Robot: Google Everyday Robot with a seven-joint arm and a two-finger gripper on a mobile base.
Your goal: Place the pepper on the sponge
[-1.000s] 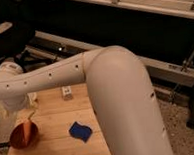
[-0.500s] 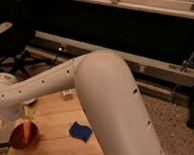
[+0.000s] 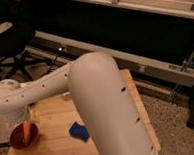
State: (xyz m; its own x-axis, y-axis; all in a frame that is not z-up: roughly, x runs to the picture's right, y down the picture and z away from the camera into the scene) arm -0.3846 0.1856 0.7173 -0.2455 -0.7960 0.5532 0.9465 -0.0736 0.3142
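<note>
The dark blue sponge [image 3: 79,131] lies on the wooden table [image 3: 55,150], partly hidden behind my big white arm. To its left stands a round orange bowl [image 3: 19,140]. A slim, brighter orange streak inside it appears to be the pepper [image 3: 28,131], leaning in the bowl. My arm reaches left across the table, and the gripper [image 3: 17,116] hangs down at its end, just above the bowl's far rim. It does not hold the pepper.
The white upper arm [image 3: 107,106] fills the middle of the view and hides the table's centre. A dark office chair [image 3: 10,48] stands at the back left. A metal rail [image 3: 155,68] runs behind the table, with speckled floor [image 3: 179,131] to the right.
The arm has swung further left and looks slightly smaller, covering less of the table. Its wrist end has come down closer over the orange bowl. Sponge and bowl stay put.
</note>
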